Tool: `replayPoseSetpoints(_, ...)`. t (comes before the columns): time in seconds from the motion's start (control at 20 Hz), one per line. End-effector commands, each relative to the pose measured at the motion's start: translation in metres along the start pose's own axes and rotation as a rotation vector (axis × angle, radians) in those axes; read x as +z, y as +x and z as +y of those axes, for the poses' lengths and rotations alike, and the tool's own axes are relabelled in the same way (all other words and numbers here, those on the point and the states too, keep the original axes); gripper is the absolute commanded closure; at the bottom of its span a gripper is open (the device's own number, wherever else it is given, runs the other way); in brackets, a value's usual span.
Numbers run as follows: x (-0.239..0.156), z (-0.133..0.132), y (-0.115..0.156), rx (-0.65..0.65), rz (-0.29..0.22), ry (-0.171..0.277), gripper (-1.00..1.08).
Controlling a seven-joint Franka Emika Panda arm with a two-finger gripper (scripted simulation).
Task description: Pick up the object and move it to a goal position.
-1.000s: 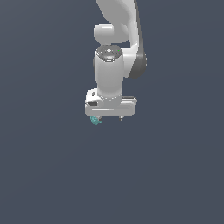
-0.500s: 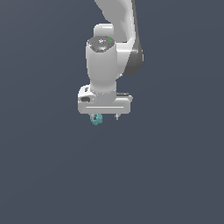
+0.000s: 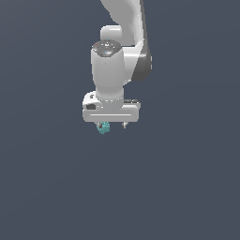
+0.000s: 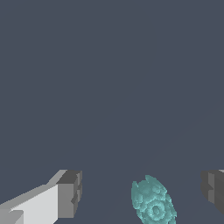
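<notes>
I see the object (image 3: 103, 127) as a tiny teal lump, roughly round, with a bumpy, faceted skin. In the exterior view it sits just under the white arm's lower end, toward the exterior view's left. In the wrist view the object (image 4: 153, 202) looks like an elongated oval, tilted a little, its surface covered in small ring-like dimples, against plain dark grey. I cannot tell whether anything touches it.

Glossy white arm (image 3: 110, 65) built of rounded cylindrical links, with a dark grey joint band on the exterior view's right and a grey cap dotted with small red and green marks. Flat, boxy white gripper (image 3: 112, 124) body below, ending in short fingers (image 4: 69, 194) tipped with blocky dark grey pads.
</notes>
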State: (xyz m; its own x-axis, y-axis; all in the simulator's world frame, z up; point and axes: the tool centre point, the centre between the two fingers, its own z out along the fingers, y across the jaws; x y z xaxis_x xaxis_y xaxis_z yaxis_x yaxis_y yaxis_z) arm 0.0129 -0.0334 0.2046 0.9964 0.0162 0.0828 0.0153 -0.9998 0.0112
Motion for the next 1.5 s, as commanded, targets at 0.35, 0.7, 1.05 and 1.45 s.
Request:
replayPoseSetpoints(0.35, 0.025, 0.016, -0.023, -0.094, -0.018, 0.001, -0.92)
replayPoseSetpoints(0.7, 0.055, 0.034, -0.057, -0.221, -0.040, 0.006, -0.92)
replayPoseSetpoints(1.05, 0.083, 0.050, -0.095, -0.350, -0.061, 0.017, -0.92)
replayPoseSetpoints(1.45, 0.101, 0.059, -0.123, -0.440, -0.075, 0.027, -0.92)
